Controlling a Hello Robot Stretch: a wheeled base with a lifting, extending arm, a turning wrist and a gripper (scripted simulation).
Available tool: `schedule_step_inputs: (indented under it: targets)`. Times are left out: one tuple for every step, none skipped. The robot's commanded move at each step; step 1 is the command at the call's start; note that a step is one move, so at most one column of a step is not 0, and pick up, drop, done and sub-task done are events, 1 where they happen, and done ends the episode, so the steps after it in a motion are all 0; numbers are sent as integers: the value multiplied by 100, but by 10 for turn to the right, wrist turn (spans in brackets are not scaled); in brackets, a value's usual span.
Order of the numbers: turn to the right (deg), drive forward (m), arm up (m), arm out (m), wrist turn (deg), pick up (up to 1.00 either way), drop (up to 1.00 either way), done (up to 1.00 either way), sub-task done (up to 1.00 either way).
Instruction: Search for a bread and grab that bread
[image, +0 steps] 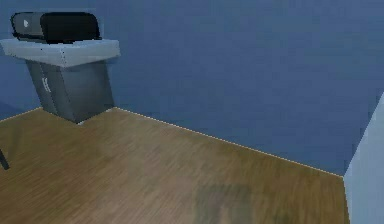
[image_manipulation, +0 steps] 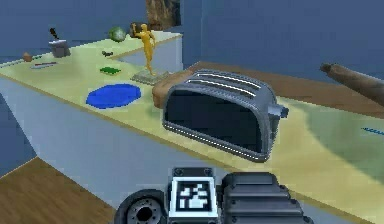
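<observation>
Since a brown lump (image_manipulation: 160, 92) sits by toaster (image_manipulation: 222, 112), search looks done; reach next, gripper (image_manipulation: 150, 208) state untellable.

— Where is the bread (image_manipulation: 163, 90)?
— On the tabletop (image_manipulation: 70, 85): a rounded brown lump lying just beside the toaster's (image_manipulation: 225, 112) left end, partly hidden behind it.
</observation>
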Motion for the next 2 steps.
schedule_step_inputs:
  targets:
    - [0,0,0,50,0,0,0,0,0]
    - [0,0,0,0,450,0,0,0,0]
